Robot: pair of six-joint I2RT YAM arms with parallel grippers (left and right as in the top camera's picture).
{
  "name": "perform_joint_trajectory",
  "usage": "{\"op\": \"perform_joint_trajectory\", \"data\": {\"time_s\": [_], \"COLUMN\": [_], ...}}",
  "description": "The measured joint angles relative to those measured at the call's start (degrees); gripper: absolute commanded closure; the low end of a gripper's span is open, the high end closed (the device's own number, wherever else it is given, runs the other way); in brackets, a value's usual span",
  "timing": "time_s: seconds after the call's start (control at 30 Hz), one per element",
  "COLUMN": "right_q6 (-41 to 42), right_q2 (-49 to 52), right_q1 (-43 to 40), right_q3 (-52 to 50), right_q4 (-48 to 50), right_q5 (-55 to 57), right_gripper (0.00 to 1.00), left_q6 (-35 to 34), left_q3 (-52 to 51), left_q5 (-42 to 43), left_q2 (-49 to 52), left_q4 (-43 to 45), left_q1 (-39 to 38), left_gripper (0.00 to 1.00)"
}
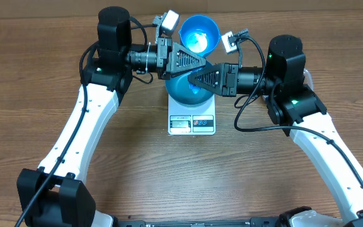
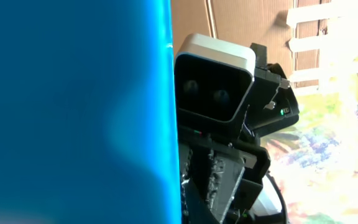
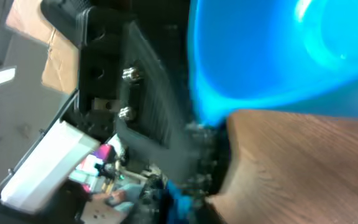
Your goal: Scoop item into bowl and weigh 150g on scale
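Where the two arms met in the overhead view, a round blue bowl [image 1: 180, 92] sat on the white scale [image 1: 192, 124]. The scale's display edge faced the robot's base, and it rested on the wooden surface [image 1: 295, 183]. The left gripper [image 1: 203, 63] pointed in from the left and the right gripper [image 1: 190, 81] from the right, their tips crossing over the bowl. Both sets of jaws were closed, and it could not be told whether the left pinched the rim. The bowl lay directly beneath the tips, the right gripper's nearer its middle and the left's toward its far rim, so the right arm looked better placed for it. Being round, the bowl had no long axis; its mouth seemed to face up, though shadow made that uncertain. A second blue bowl [image 1: 199, 34] was held up in the air, open side up. No beans showed in any view. From the left wrist, a smooth blue wall [image 2: 73, 112] filled the left half, the held bowl seen up close, with the other arm's wrist camera [image 2: 215, 81] beside it. From the right wrist, a glossy blue interior [image 3: 278, 56] filled the upper right, with the surface's wood grain below and the left gripper's black body to the left.
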Motion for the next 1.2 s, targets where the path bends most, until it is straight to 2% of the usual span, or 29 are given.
{"op": "perform_joint_trajectory", "data": {"time_s": [0.1,0.17,0.2,0.23,0.3,0.33,0.47,0.6,0.67,0.73,0.83,0.97,1.07,1.2], "right_q6": [-0.1,-0.1,-0.1,-0.2,-0.3,-0.6,-1.4,-1.8,-3.8,-6.9,-13.9,-24.3,-29.7,-35.8], "right_q2": [0.0,0.0,0.0,0.0,0.0,0.0,0.0,0.0,0.0,0.0,0.1,0.2,0.2,0.2], "right_q1": [0.0,0.0,0.0,0.0,0.0,0.0,-0.3,-3.3,-7.2,-10.1,-14.0,-16.9,-17.9,-17.9], "right_q3": [0.0,0.0,0.0,0.0,0.0,0.0,0.0,0.0,0.0,0.1,0.4,0.3,0.3,0.4], "right_q4": [-0.3,-0.3,-0.3,-0.3,-0.3,-0.2,-0.3,-2.0,-6.8,-13.3,-24.9,-39.8,-43.7,-47.5], "right_q5": [0.5,0.9,1.2,2.0,2.8,3.0,3.8,4.3,4.7,5.4,9.1,19.5,26.6,32.3], "right_gripper": [0.96,0.96,0.96,0.96,0.96,0.96,0.96,0.96,0.96,0.96,0.96,0.96,0.96,0.97], "left_q6": [1.5,2.5,2.8,3.1,4.7,5.4,8.0,11.6,15.5,19.6,27.6,37.7,42.9,46.6], "left_q3": [0.0,0.0,0.0,0.0,0.0,0.0,0.0,0.0,0.1,0.2,0.2,0.1,0.1,0.1], "left_q5": [0.1,-0.1,-0.1,0.0,0.0,0.0,0.0,-0.1,-0.3,-1.9,-8.4,-21.2,-26.6,-33.4], "left_q2": [0.0,0.0,0.0,0.0,0.0,0.0,0.0,0.0,0.0,0.0,0.0,0.0,0.0,0.0], "left_q4": [0.3,0.3,0.3,0.2,0.2,0.2,0.0,-0.2,-3.7,-10.0,-22.8,-38.4,-42.6,-45.4], "left_q1": [0.0,0.0,0.0,0.0,0.0,0.0,0.0,0.9,1.8,2.1,2.1,2.1,2.1,2.1], "left_gripper": [0.89,0.76,0.65,0.43,0.18,0.14,0.11,0.14,0.22,0.46,0.96,0.96,0.96,0.96]}}
